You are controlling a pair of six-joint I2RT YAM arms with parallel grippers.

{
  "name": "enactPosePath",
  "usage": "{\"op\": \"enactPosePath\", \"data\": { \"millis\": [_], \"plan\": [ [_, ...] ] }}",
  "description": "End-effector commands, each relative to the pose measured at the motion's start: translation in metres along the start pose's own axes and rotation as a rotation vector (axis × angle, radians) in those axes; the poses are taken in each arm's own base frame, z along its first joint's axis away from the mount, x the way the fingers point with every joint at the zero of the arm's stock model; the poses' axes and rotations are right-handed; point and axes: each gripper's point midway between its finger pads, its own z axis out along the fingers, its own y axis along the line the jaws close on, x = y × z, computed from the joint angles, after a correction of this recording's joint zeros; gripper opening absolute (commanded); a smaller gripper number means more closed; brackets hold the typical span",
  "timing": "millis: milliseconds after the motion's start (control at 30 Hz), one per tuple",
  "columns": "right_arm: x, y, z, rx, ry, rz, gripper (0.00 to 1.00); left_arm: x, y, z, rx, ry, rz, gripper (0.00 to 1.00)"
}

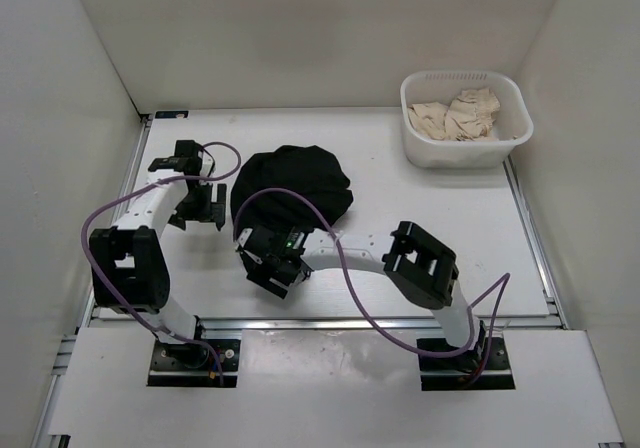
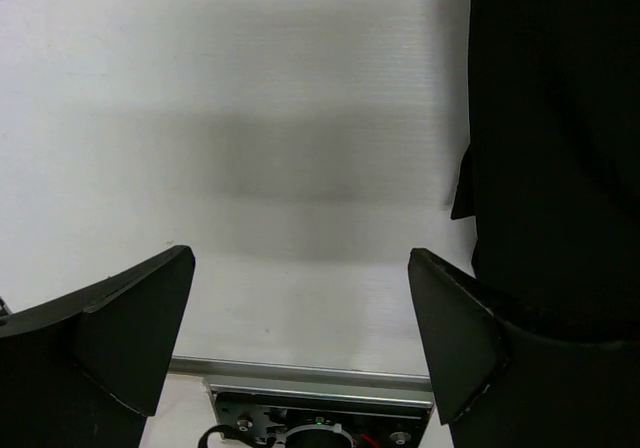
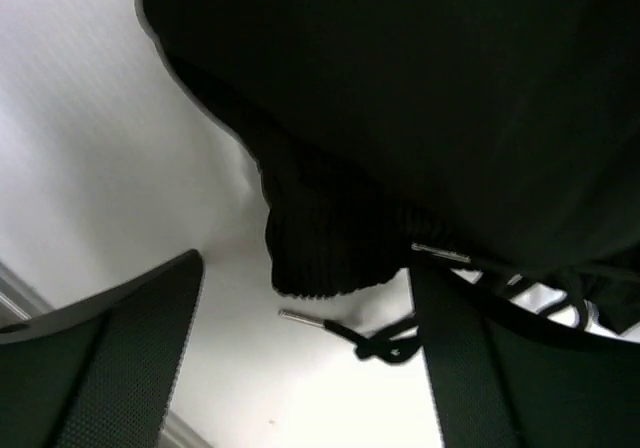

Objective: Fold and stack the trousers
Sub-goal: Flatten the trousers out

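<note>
Setting: white walled table [image 1: 450,228].
Trousers [image 1: 292,183]: black heap at centre, unfolded.
Left gripper [image 2: 301,256]: nine o'clock of heap, jaws spread, empty.
Right gripper [image 3: 307,262]: six o'clock, jaws spread, empty.
Best move: likely pinch ribbed waistband [image 3: 320,253], not drawstring [image 3: 350,333]; spread flat first.

Trousers [image 1: 292,190]: one pair. Bin [image 1: 462,154]: one. Beige cloths [image 1: 455,116] in bin: count unclear. Left end effector [image 2: 300,273], right end effector [image 3: 305,273]: two. Purple cables [image 1: 345,268]: two. Desk [image 1: 450,228]: one
</note>
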Motion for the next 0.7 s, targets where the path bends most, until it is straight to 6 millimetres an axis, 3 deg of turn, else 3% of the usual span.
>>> {"op": "enactPosePath", "data": {
  "millis": [0,33,100,133,167,200,233,267,300,367,400,433,467,500,533,567,600,633,667],
  "plan": [
    [-0.013,-0.02,0.009,0.068,-0.017,0.022,0.85,-0.01,0.008,-0.021,-0.038,-0.08,-0.008,1.0],
    [-0.011,-0.02,0.021,0.077,0.002,0.033,0.83,-0.006,0.011,-0.021,-0.054,-0.075,-0.008,1.0],
    [-0.008,-0.021,0.031,0.093,0.025,0.052,0.68,-0.004,0.014,-0.023,-0.068,-0.081,-0.01,1.0],
    [-0.012,-0.021,0.028,0.093,0.021,0.053,0.58,0.0,0.016,-0.025,-0.08,-0.083,-0.01,1.0],
    [-0.022,-0.024,0.025,0.084,-0.001,0.065,0.26,0.003,0.016,-0.025,-0.08,-0.083,-0.01,1.0],
    [-0.028,-0.025,0.016,0.084,-0.026,0.069,0.1,0.003,0.018,-0.025,-0.094,-0.083,-0.011,1.0],
    [-0.034,-0.029,0.007,0.099,-0.049,0.072,0.0,0.007,0.021,-0.026,-0.11,-0.083,-0.012,1.0],
    [-0.041,-0.036,-0.004,0.133,-0.075,0.078,0.0,0.006,0.022,-0.029,-0.111,-0.093,-0.013,1.0],
    [-0.059,-0.043,-0.032,0.152,-0.147,0.091,0.0,0.006,0.024,-0.029,-0.126,-0.093,-0.014,1.0],
    [-0.069,-0.063,-0.069,0.202,-0.209,0.156,0.0,0.005,0.027,-0.034,-0.14,-0.102,-0.016,1.0],
    [-0.083,-0.076,-0.116,0.221,-0.308,0.221,0.0,0.002,0.03,-0.036,-0.155,-0.111,-0.018,1.0],
    [-0.086,-0.1,-0.143,0.264,-0.365,0.288,0.0,-0.004,0.034,-0.041,-0.173,-0.131,-0.023,1.0],
    [-0.08,-0.113,-0.164,0.276,-0.382,0.333,0.0,-0.006,0.036,-0.045,-0.188,-0.134,-0.024,1.0],
    [-0.077,-0.128,-0.209,0.284,-0.463,0.417,0.0,-0.01,0.039,-0.049,-0.204,-0.147,-0.028,1.0],
    [-0.065,-0.16,-0.232,0.327,-0.484,0.501,0.0,-0.015,0.037,-0.055,-0.2,-0.171,-0.022,1.0],
    [-0.051,-0.172,-0.252,0.34,-0.483,0.548,0.0,-0.025,0.039,-0.064,-0.209,-0.206,-0.03,1.0],
    [-0.039,-0.183,-0.285,0.353,-0.537,0.596,0.0,-0.032,0.034,-0.07,-0.202,-0.23,-0.017,1.0],
    [-0.025,-0.208,-0.307,0.4,-0.564,0.665,0.0,-0.039,0.027,-0.073,-0.204,-0.246,0.007,1.0],
    [-0.014,-0.217,-0.321,0.426,-0.579,0.692,0.0,-0.052,0.023,-0.084,-0.215,-0.287,0.018,1.0]
  ]
}}
